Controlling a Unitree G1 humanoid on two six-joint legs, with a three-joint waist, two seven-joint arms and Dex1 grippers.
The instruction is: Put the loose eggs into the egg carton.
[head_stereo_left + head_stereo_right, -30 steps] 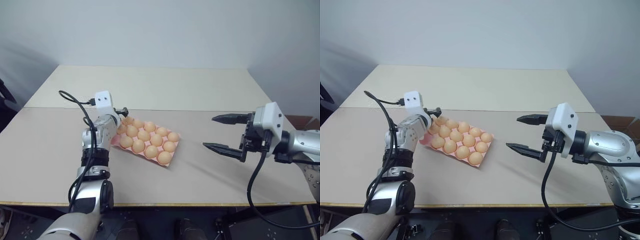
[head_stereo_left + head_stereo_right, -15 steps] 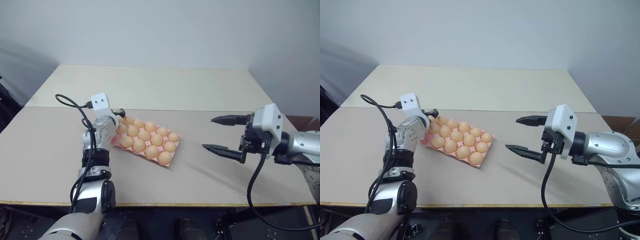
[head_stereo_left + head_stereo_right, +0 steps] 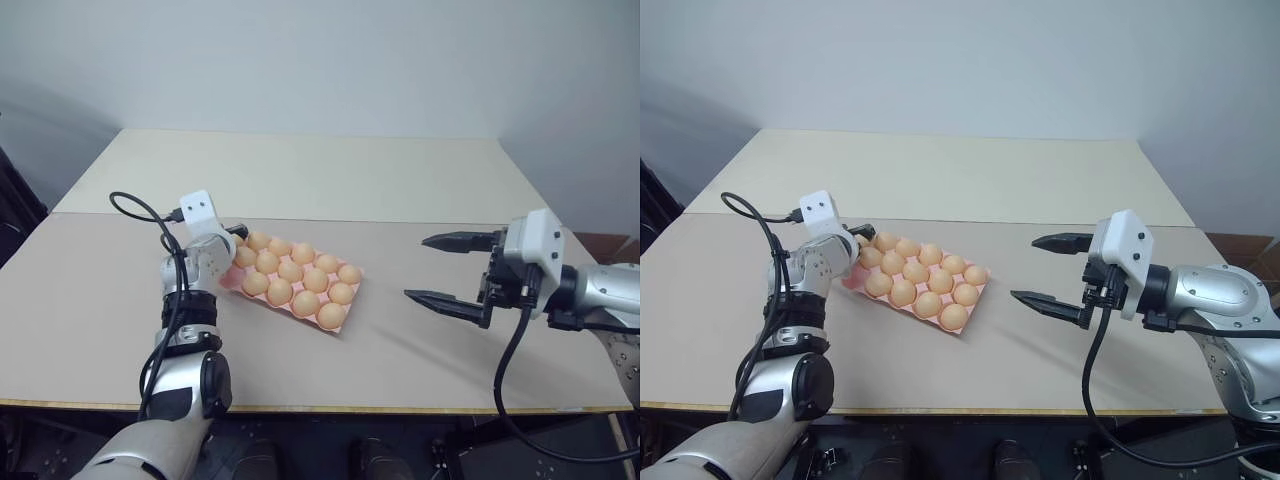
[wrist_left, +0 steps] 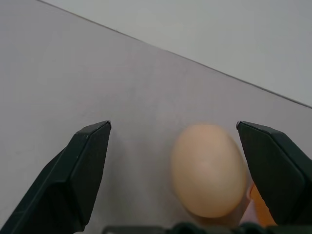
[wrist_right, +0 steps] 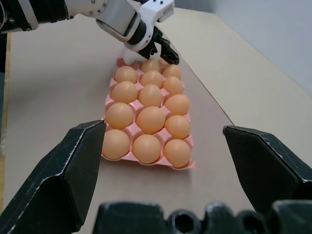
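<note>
Left gripper (image 4: 173, 146), lowered slightly at the egg carton (image 3: 345, 322)'s far-left corner, jaws wide, holding nothing, bracketing a loose egg (image 4: 208, 169) on the surface (image 3: 420, 180); right gripper (image 3: 448, 270) spread, empty; risk: off-centre closing rolls egg away.

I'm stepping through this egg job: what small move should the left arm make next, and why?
Probably close the left gripper gently on the egg. Its fingers are open with the egg between them, nearer one finger, at the far end of the carton.
</note>
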